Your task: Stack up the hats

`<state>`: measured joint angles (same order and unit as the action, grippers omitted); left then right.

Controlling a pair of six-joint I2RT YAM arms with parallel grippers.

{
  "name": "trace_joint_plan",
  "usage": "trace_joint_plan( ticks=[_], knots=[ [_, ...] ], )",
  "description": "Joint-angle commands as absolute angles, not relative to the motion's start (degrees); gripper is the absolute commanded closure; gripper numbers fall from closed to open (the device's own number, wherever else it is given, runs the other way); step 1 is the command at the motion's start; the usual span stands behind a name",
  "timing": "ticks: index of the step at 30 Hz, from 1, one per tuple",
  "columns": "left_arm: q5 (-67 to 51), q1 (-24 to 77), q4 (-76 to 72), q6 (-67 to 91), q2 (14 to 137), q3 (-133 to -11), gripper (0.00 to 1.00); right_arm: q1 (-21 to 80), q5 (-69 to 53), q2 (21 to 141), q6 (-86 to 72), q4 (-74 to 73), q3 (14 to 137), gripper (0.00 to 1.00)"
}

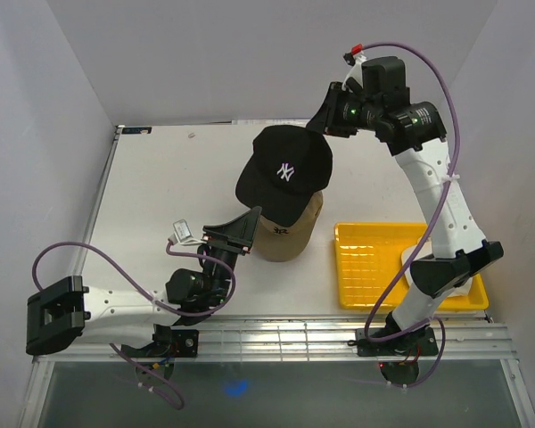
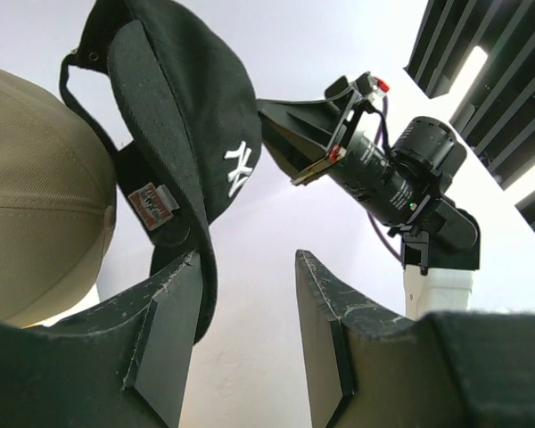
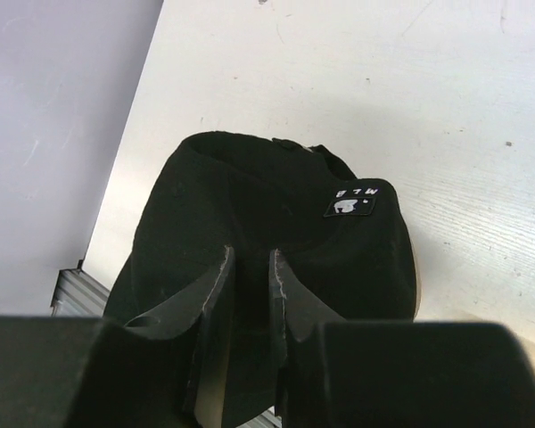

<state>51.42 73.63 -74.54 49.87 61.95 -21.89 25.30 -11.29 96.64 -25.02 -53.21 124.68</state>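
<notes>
Black Yankees cap [image 1: 283, 174] sits tilted over your tan cap [image 1: 290, 234], pinched at its rear by the right gripper [image 1: 325, 120], brim pointing toward your spread left gripper [image 1: 242, 227]

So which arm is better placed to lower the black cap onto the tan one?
The right. The right gripper pinches the rear of the black cap, which is tilted over the tan cap. The left gripper is open beside the brim and holds nothing.
</notes>
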Motion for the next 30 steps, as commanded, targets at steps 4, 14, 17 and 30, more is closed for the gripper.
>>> trace_joint_plan(
  ticks=[4, 14, 17, 30],
  knots=[
    [50.4, 73.7, -66.1, 52.9, 59.9, -21.9, 0.43, 25.7, -13.9, 93.9, -23.9, -48.7, 125.3, 0.92],
    [51.3, 72.7, -52.8, 57.5, 57.4, -23.5, 0.41, 25.8, -17.0, 93.6, -23.0, -48.4, 126.1, 0.92],
    [50.4, 72.2, -50.0, 58.4, 57.2, -24.3, 0.43, 25.9, -18.2, 93.9, -22.7, -48.4, 126.3, 0.92],
    [49.9, 71.5, -43.2, 57.7, 53.2, -25.1, 0.41, 27.2, -19.4, 92.5, -22.3, -49.4, 125.6, 0.92]
  ],
)
